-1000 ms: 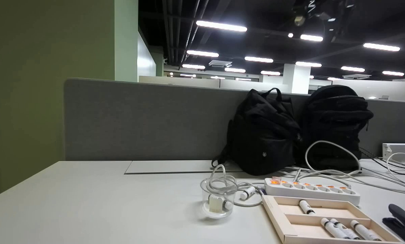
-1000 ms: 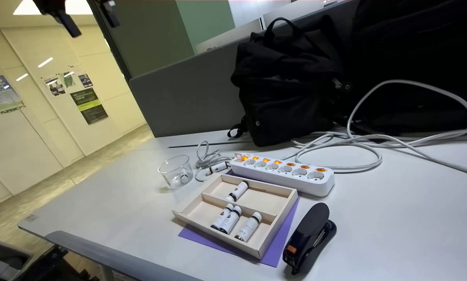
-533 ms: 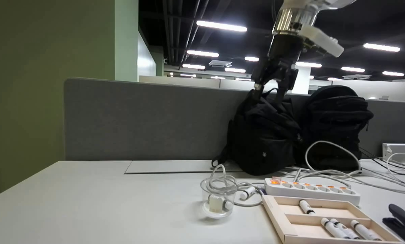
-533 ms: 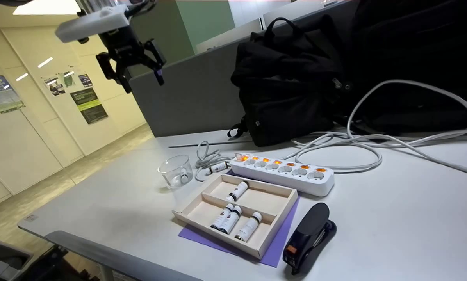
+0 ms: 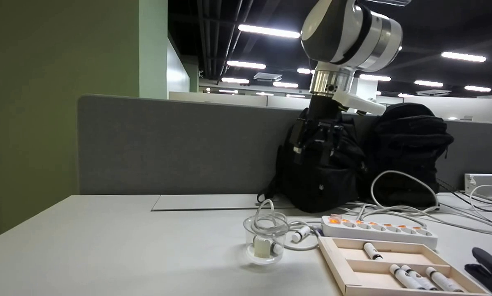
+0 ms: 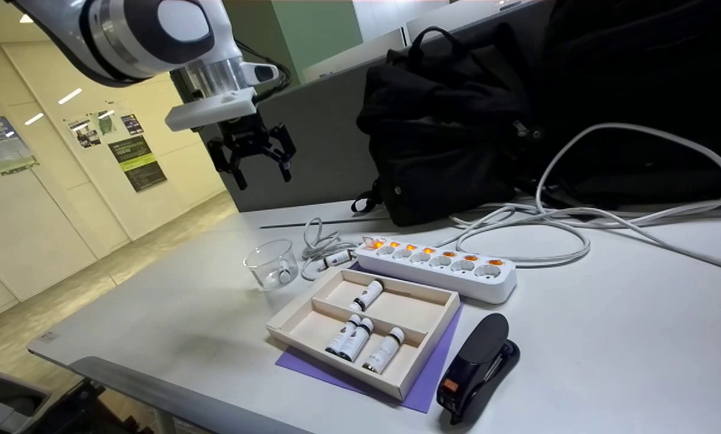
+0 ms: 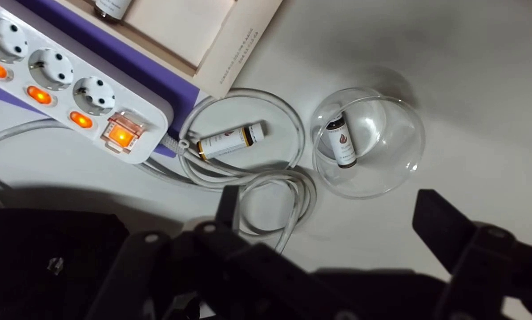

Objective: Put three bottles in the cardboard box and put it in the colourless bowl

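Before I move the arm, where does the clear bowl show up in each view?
In an exterior view: the clear bowl is low, just right of centre.
In an exterior view: the clear bowl is left of centre, a little below mid-height.
Wrist view: the clear bowl is right of centre, near mid-height.
Shared landmark: the white power strip, right of the bowl in both exterior views, left of it in the wrist view.

In an exterior view, low across the tabletop (image 5: pixel 147 246) to the partition (image 5: pixel 180 148); in an exterior view, steeper, tilted, onto the box (image 6: pixel 410 308). The wrist view, nearest, faces down past the jaws. All share the bowl (image 7: pixel 381 153).
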